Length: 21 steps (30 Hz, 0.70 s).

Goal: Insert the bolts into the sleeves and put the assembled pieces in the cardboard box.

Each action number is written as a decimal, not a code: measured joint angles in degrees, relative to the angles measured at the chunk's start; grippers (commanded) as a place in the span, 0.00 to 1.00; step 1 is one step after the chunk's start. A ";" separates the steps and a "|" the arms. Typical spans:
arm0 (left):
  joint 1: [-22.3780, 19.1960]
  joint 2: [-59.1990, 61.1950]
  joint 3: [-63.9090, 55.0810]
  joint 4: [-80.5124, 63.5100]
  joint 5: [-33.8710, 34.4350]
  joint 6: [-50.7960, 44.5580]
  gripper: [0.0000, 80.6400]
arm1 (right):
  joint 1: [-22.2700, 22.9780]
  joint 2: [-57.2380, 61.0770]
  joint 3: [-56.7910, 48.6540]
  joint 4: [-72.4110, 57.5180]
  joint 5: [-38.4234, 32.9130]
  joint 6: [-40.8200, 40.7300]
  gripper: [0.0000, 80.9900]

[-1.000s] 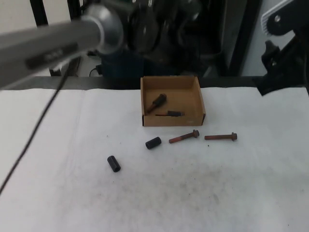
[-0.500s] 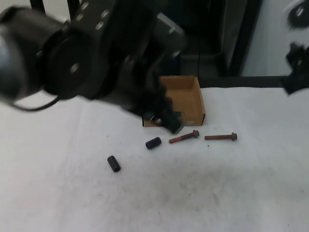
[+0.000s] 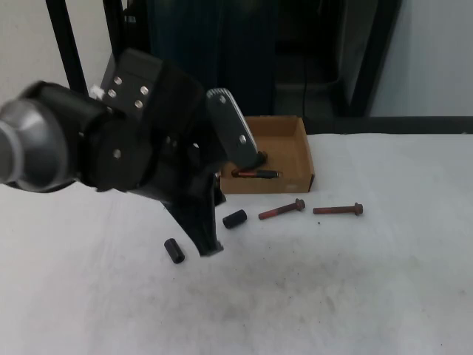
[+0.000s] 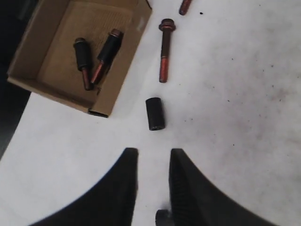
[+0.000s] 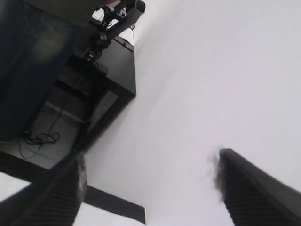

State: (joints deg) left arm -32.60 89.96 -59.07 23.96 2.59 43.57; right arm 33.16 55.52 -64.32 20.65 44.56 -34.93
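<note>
L gripper point(image 4: 153, 155) jaws spread, empty, over bench point(image 4: 235, 117) just short of a sleeve point(image 4: 155, 113). Bolt point(image 4: 164, 49) lies beyond it, beside cardboard box point(image 4: 56, 61) w/ two assembled pcs point(image 4: 101, 59). Best: straddle sleeve across its width, drop straight, pinch mid-body. R gripper point(image 5: 150, 160) jaws wide apart, empty.

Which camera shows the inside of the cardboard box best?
Left wrist view: both assembled pieces lie plainly inside the cardboard box. The high view's arm covers part; the right wrist view faces a wall.
</note>
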 measured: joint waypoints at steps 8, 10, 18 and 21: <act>0.00 5.94 -2.38 -0.33 0.52 1.61 0.30 | 0.00 -0.15 1.97 9.84 3.38 -0.57 0.90; -0.20 7.81 -5.34 -0.88 1.15 -0.93 0.30 | 0.00 -0.15 3.39 11.64 1.99 0.78 0.90; -2.56 20.48 -23.79 7.68 6.82 -7.04 0.39 | 0.00 -0.15 5.75 19.90 -18.55 14.54 0.90; -3.13 24.21 -27.54 11.29 7.87 -7.18 0.39 | 0.00 -0.15 5.75 19.69 -20.83 16.84 0.82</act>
State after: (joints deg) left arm -35.74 114.17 -86.61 35.26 10.46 36.39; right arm 33.16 55.37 -58.57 40.34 23.73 -18.09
